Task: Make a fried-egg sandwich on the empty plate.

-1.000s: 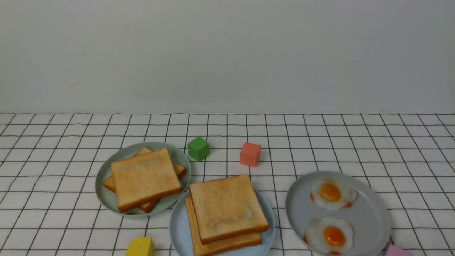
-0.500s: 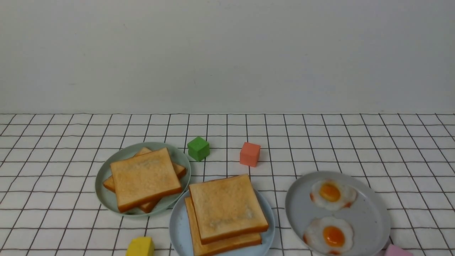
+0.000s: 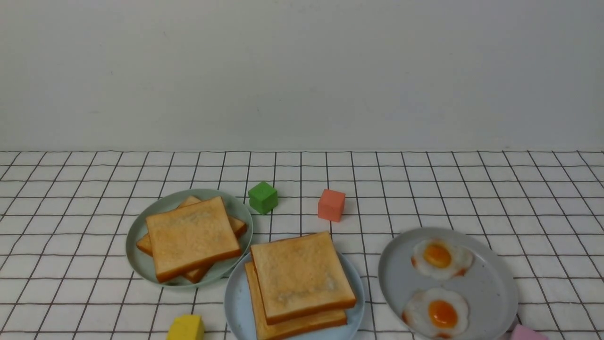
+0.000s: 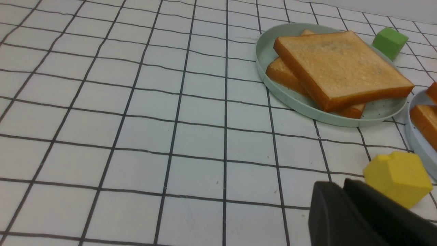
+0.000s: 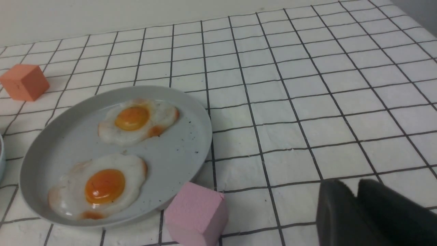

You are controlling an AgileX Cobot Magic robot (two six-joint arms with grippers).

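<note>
The fried-egg sandwich (image 3: 302, 278) is two stacked golden toast slices on the light blue plate (image 3: 233, 302) at the front centre; no egg shows between the slices from here. Neither gripper appears in the front view. In the left wrist view my left gripper (image 4: 343, 184) is shut and empty, low over the cloth beside a yellow block (image 4: 397, 177); the plate's rim (image 4: 414, 136) and the sandwich's edge (image 4: 425, 118) show at the side. In the right wrist view my right gripper (image 5: 355, 186) is part open and empty, over the cloth to the right of the grey plate (image 5: 170, 157).
A pale green plate (image 3: 141, 236) with two toast slices (image 3: 191, 236) stands left of the sandwich. The grey plate (image 3: 490, 288) holds two loose fried eggs (image 3: 441, 257). Green (image 3: 263, 197), salmon (image 3: 331, 204), yellow (image 3: 186, 328) and pink (image 3: 526, 333) blocks lie on the checked cloth.
</note>
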